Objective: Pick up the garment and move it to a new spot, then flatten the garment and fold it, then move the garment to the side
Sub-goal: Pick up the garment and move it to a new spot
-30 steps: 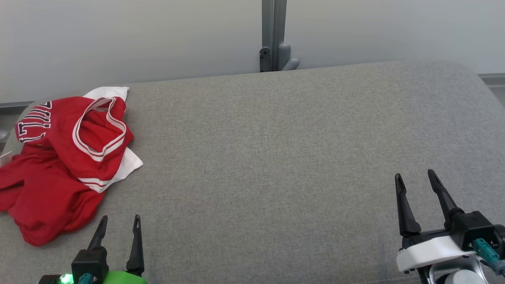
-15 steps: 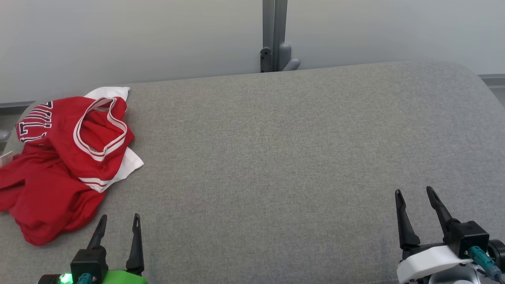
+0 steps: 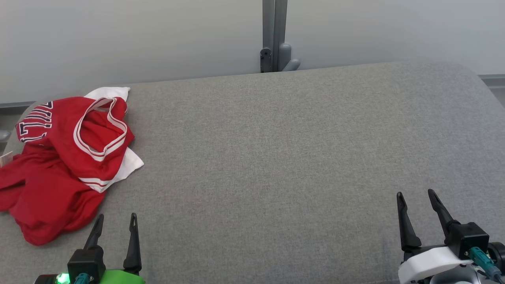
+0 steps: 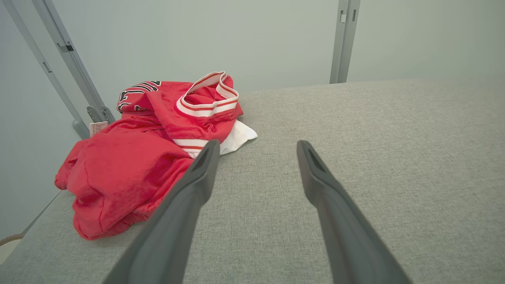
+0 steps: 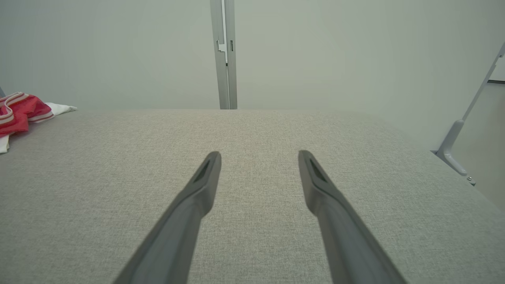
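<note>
Red cloth with white striped bands and dark-edged lettering made up the garment, which lay crumpled in a loose heap at about 9 o'clock on the grey fabric surface in the head view. A white layer showed from under it at its 12 o'clock and 3 o'clock sides. The left gripper sat at 7 o'clock of that view on a green housing, with its 2 dark fingers pointing toward 12 o'clock. They were spread wide with nothing between them. Its tips stood just beside the heap's 5 o'clock edge, with a strip of bare grey fabric between them and the cloth. In the left wrist view the heap lay at 10 o'clock from those fingers, and the striped band stood up at its far side. The right gripper sat at 5 o'clock of the head view on a white housing. Its 2 fingers were likewise parted as far as they went and held nothing. It was over bare grey fabric, well apart from the garment. In the right wrist view the red cloth showed at 9 o'clock at the picture's edge. A grey metal post rose at 12 o'clock behind the surface against a pale wall.
</note>
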### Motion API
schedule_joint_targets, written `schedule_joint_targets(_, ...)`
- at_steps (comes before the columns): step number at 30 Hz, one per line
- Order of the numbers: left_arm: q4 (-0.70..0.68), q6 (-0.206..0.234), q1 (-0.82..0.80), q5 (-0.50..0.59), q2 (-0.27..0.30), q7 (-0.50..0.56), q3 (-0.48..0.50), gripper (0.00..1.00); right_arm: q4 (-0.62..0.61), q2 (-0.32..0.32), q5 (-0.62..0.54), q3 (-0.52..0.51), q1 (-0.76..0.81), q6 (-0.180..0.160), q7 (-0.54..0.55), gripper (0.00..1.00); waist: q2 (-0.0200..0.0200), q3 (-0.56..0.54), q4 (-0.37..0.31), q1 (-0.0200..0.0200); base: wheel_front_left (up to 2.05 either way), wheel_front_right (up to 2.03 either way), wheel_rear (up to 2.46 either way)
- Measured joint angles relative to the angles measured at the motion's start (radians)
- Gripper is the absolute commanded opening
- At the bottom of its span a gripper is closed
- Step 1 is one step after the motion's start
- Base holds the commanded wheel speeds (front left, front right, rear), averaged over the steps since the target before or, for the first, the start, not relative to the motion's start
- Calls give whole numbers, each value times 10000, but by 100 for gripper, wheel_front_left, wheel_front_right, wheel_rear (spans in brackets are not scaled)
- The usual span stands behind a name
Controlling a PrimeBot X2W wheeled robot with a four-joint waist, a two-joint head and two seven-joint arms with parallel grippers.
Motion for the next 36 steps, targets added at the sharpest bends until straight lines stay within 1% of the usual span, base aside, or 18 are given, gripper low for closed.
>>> schedule_joint_targets(6, -4, -36, -5, 6, -21, 0, 12, 100, -33, 4, -15, -8, 1, 0, 0, 100, 0, 5, 128, 0, 0, 0, 0)
schedule_joint_targets(11, -35, -25, -58, 6, -75, 0, 52, 100, -128, 29, -13, 21, 23, 0, 0, 100, 0, 14, 626, 0, 0, 0, 0)
schedule_joint_targets(14, -29, -15, -58, 21, -77, 0, 59, 100, -167, 56, -6, -10, 34, 0, 0, 100, 0, 20, 1034, 0, 0, 0, 0)
schedule_joint_targets(15, -54, -10, -65, 21, -71, -2, 111, 100, -171, 61, -2, 54, 45, 0, 0, 100, 0, 23, 1371, 0, 0, 0, 0)
schedule_joint_targets(17, -86, 4, -62, 19, -67, -2, 178, 100, -178, 73, -2, 140, 51, 0, 0, 100, 0, 23, 1742, 0, 0, 0, 0)
schedule_joint_targets(24, -140, 48, 102, -29, 13, -2, 514, 100, -188, 117, 4, 754, -360, 2, 0, 100, 0, 48, 3082, 0, 0, 0, 0)
schedule_joint_targets(28, -217, 63, 164, -113, 4, -2, 700, 100, -205, 146, 50, 1126, -458, 2, 0, 100, 0, 61, 3720, 0, 0, 0, 0)
schedule_joint_targets(32, -290, 61, 175, -174, -35, -2, 819, 100, -353, 155, 148, 1329, -530, 2, 0, 100, 0, 102, 4103, 0, 0, 0, 0)
schedule_joint_targets(36, -487, 61, 189, -280, -121, -2, 915, 100, -606, 71, 169, 1542, -666, 2, 0, 100, 0, 258, 4120, 0, 0, 0, 0)
